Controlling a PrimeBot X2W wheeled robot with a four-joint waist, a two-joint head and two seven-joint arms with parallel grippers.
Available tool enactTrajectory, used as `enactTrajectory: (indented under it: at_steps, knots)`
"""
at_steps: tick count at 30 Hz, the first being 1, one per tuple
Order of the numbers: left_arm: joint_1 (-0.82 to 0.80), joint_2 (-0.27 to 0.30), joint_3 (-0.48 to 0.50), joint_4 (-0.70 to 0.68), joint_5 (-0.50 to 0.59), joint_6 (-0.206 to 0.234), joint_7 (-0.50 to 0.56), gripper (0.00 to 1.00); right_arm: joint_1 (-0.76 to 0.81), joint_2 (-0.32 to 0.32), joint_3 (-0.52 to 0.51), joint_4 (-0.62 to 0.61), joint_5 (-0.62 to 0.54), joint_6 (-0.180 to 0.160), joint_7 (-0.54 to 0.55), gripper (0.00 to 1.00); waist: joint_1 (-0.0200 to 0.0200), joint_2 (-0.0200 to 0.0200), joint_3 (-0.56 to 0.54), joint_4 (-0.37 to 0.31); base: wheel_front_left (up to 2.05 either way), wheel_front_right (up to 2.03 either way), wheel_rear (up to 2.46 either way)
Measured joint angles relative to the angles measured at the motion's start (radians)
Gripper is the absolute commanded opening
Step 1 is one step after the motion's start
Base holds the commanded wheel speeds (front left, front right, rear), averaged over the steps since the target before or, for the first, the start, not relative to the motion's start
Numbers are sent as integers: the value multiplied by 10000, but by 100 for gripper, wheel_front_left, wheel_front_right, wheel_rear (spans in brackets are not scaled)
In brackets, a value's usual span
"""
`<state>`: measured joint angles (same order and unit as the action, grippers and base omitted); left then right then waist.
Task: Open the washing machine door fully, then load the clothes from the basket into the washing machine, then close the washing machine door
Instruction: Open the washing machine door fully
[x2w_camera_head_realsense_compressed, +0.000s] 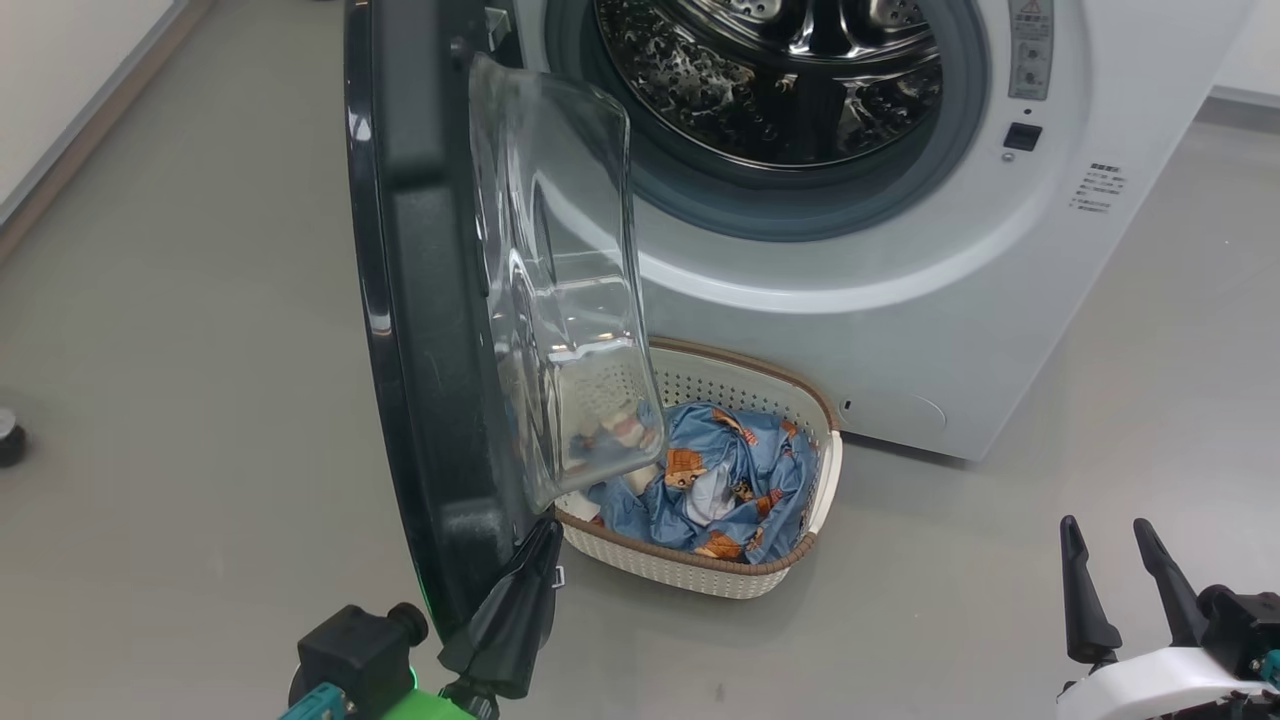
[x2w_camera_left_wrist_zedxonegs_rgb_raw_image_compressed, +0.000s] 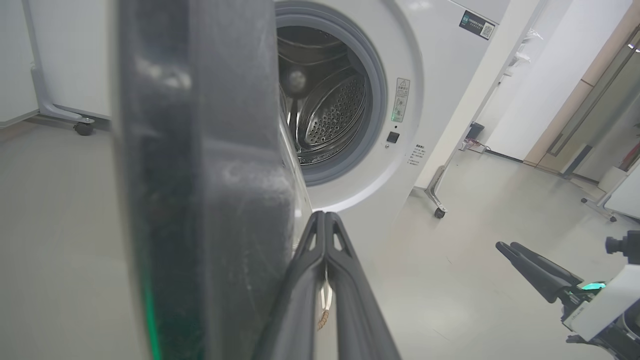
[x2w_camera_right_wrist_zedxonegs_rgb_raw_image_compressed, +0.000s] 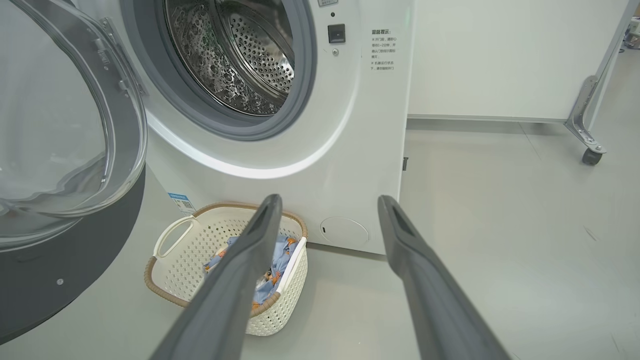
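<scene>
Washing machine door (x2w_camera_head_realsense_compressed: 420, 330): swung well out, seen edge-on, glass bowl (x2w_camera_head_realsense_compressed: 560, 280) bulging toward the machine. At the door's lower inner edge, left gripper (x2w_camera_head_realsense_compressed: 545, 535), fingers pressed together with nothing between them, tip against or just off the black rim, contact unclear. Well to the right of the door, low, right gripper (x2w_camera_head_realsense_compressed: 1105, 525), fingers spread wide, empty, over the floor (x2w_camera_head_realsense_compressed: 200, 400). Just behind the door's bottom, basket (x2w_camera_head_realsense_compressed: 700, 578) on the floor, partly seen through the glass, holding the clothes (x2w_camera_head_realsense_compressed: 730, 470), crumpled blue with orange figures. Beyond the door and close behind the basket, washing machine (x2w_camera_head_realsense_compressed: 900, 330), grey gasket (x2w_camera_head_realsense_compressed: 940, 180) and steel drum (x2w_camera_head_realsense_compressed: 790, 70) exposed.
</scene>
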<state>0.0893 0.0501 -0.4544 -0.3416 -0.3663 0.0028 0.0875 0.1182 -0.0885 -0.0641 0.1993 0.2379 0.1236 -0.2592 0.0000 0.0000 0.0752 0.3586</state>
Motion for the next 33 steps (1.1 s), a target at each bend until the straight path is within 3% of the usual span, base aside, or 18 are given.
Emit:
enactTrajectory:
  at_steps: [12,33]
  knots:
    - [-116,-8,399,247,151,401,-104,0,-4,-69,67,2,0,0,0,100,0,0,89,593,0,0,0]
    - [-765,2,2711,1701,236,928,-734,0,-49,-280,422,27,-2,2,2,100,0,0,276,987,0,0,0]
